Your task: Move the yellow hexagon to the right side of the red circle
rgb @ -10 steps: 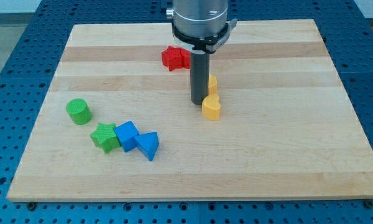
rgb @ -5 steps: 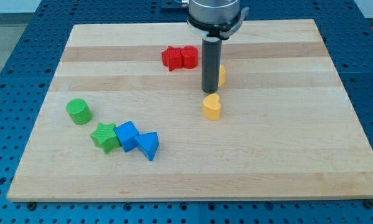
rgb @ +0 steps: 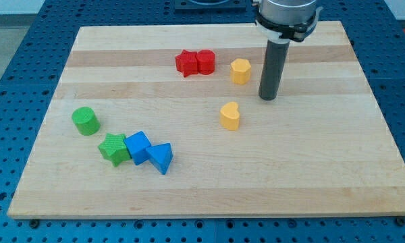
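The yellow hexagon [rgb: 240, 71] lies on the wooden board to the right of the red circle [rgb: 205, 62], with a gap between them. A red star [rgb: 186, 63] touches the red circle's left side. My tip [rgb: 268, 98] stands on the board to the lower right of the yellow hexagon, a short way clear of it. A yellow heart [rgb: 230, 115] lies below the hexagon, left of my tip.
A green cylinder [rgb: 86, 121] sits at the left. A green star [rgb: 113, 148], a blue cube [rgb: 138, 147] and a blue triangle [rgb: 161, 158] form a row at the lower left. The board [rgb: 310, 175] rests on a blue pegboard.
My tip has moved right and slightly up, from left of the yellow hexagon to its lower right. The hexagon, hidden behind the rod before, now shows fully, further up and right.
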You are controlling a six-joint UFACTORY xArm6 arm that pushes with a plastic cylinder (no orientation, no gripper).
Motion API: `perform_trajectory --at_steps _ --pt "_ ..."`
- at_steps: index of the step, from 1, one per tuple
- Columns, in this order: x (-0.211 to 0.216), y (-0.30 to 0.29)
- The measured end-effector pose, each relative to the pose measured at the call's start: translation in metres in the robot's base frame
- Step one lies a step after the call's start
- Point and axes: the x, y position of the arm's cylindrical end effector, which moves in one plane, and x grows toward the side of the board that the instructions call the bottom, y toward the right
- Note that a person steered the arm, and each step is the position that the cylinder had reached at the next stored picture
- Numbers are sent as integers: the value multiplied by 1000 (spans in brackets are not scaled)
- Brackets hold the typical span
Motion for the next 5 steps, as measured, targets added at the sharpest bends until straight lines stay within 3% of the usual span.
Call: perform_trajectory --at_steps 3,5 --pt "-46 -44" --pt "-46 -71"
